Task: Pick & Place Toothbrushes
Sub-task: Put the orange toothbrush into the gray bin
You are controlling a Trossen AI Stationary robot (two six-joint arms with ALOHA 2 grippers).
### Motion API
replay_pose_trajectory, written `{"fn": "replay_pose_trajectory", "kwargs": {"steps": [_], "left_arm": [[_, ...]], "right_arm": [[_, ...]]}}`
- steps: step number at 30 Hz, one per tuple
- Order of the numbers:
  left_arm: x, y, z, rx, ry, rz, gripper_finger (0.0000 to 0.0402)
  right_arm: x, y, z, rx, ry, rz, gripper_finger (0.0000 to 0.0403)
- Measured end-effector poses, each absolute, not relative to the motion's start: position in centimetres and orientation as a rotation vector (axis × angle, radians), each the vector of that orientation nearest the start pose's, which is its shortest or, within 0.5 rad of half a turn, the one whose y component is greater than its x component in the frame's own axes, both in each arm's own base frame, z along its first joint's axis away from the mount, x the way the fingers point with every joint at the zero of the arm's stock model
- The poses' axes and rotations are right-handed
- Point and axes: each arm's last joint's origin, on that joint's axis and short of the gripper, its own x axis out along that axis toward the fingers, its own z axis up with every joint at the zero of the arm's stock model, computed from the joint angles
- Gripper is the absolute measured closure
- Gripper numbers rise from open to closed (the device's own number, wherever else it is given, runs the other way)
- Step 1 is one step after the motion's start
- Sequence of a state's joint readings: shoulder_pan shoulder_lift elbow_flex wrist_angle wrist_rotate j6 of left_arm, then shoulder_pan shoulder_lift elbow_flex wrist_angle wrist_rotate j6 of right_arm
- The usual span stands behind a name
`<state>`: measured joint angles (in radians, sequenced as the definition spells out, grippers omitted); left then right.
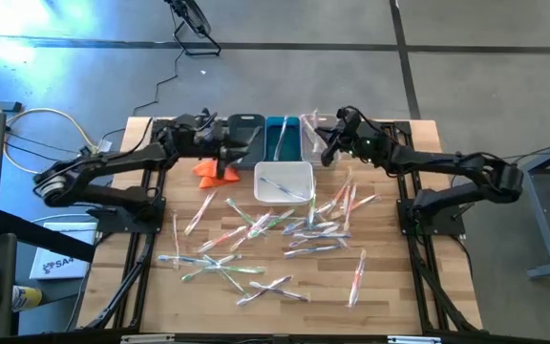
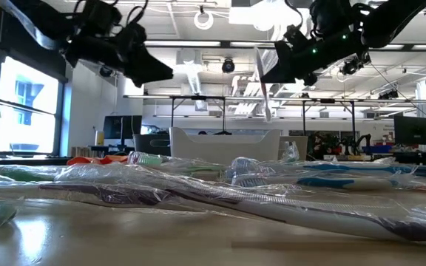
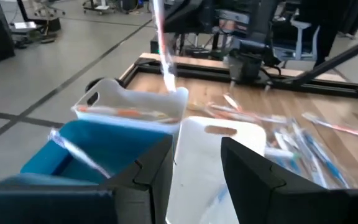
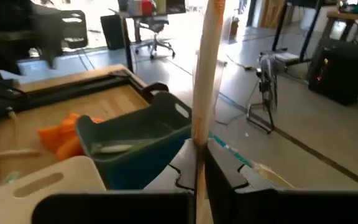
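Toothbrushes (image 1: 275, 234) in clear wrappers lie scattered over the middle of the wooden table (image 1: 390, 296), many crossing one another, with a few strays toward the near edge. A row of bins stands along the far edge: a dark grey bin (image 1: 244, 134), a blue bin (image 1: 282, 139) beside it, and a clear bin (image 1: 311, 129) at the right end of the row. A white bin (image 1: 284, 182) sits just in front of them, with at least one toothbrush inside. An orange cloth (image 1: 213, 169) lies near the far left corner, beside the grey bin.

The right gripper (image 4: 199, 158) is clenched on one wrapped toothbrush (image 4: 204, 68), held upright between its fingers, and hangs above the far edge near the clear and blue bins. In the low view that toothbrush (image 2: 263, 83) dangles well clear of the tabletop.

The left gripper (image 3: 194, 165) hovers above the far edge over the bins, its fingers (image 3: 250, 171) parted and grasping nothing; the white bin and blue bin show beyond them.
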<state>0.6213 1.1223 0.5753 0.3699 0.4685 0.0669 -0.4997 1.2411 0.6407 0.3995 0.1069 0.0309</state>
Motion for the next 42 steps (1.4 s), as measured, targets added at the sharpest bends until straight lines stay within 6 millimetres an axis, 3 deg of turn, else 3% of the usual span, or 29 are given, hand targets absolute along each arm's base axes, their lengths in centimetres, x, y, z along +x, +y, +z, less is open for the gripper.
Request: {"fn": "replay_pose_trajectory", "kwargs": {"steps": [10, 20, 29, 42], "left_arm": [[17.8, 11.1, 25.2, -0.012, 0.1, 0.153, 0.0268], [17.7, 11.1, 25.1, -0.024, 0.114, 0.153, 0.0268], [17.7, 11.1, 25.0, -0.033, 0.121, 0.153, 0.0268], [17.7, 11.1, 25.0, -0.047, 0.12, 0.156, 0.0268]], "right_arm": [[22.9, -15.9, 21.7, 0.231, 0.259, -0.716, 0.0398], [22.9, -17.6, 18.6, 0.387, 0.35, -0.696, 0.0398], [22.6, -17.9, 17.6, 0.447, 0.407, -0.724, 0.0395], [22.4, -17.8, 17.5, 0.443, 0.424, -0.752, 0.0279]]}}
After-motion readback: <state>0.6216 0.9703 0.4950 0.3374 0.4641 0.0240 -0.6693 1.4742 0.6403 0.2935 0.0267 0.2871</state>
